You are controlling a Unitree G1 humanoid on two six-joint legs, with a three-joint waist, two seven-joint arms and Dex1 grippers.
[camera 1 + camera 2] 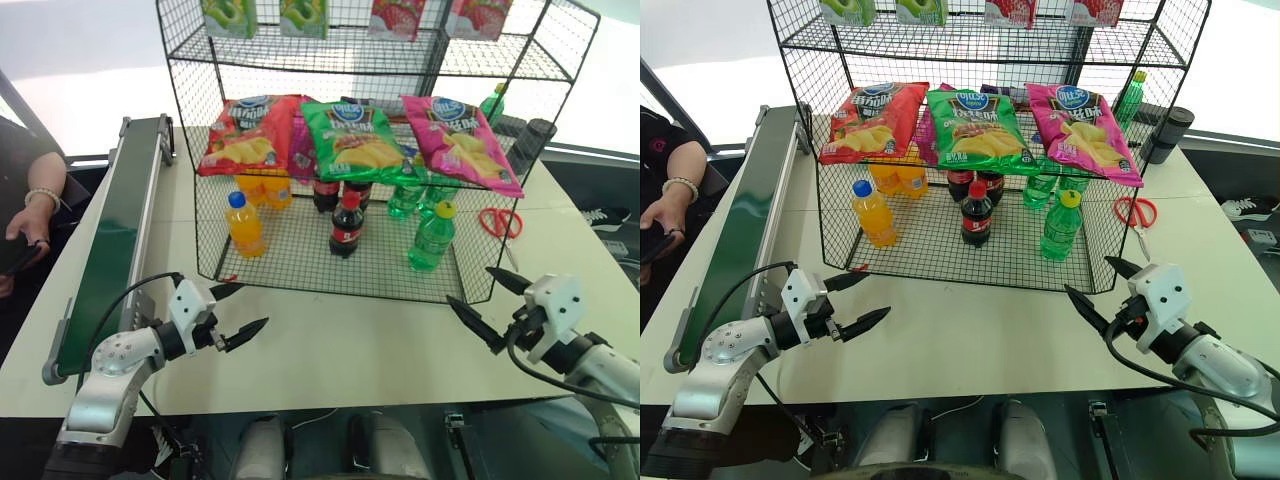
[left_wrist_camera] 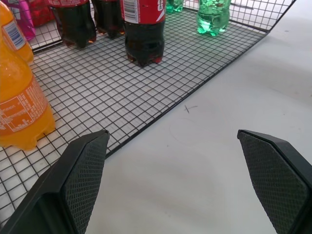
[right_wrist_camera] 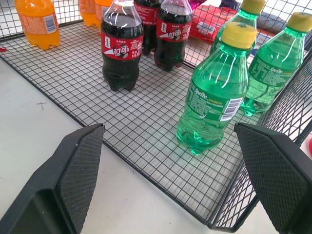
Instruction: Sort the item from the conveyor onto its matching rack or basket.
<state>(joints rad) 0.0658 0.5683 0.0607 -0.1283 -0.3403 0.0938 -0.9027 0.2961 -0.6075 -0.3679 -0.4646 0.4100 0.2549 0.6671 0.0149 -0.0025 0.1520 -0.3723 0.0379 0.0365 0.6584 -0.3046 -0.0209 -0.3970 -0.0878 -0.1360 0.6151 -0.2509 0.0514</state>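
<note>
A clear-green soda bottle (image 1: 432, 238) with a yellow cap stands upright at the front right of the bottom tier of the black wire rack (image 1: 330, 292). Two more green bottles (image 3: 273, 68) stand behind it. The dark green conveyor (image 1: 110, 245) runs along the table's left side, and its visible belt carries nothing. My left gripper (image 1: 252, 305) hovers open over the white table in front of the rack's left corner. My right gripper (image 1: 468, 284) hovers open in front of the rack's right corner, close to the green bottle (image 3: 214, 92). Neither holds anything.
On the bottom tier also stand orange-drink bottles (image 1: 244, 225) and cola bottles (image 1: 346, 225). Chip bags (image 1: 350, 140) lie on the middle tier. Red scissors (image 1: 500, 222) lie right of the rack. A person's hand (image 1: 35, 215) rests beyond the conveyor at the left.
</note>
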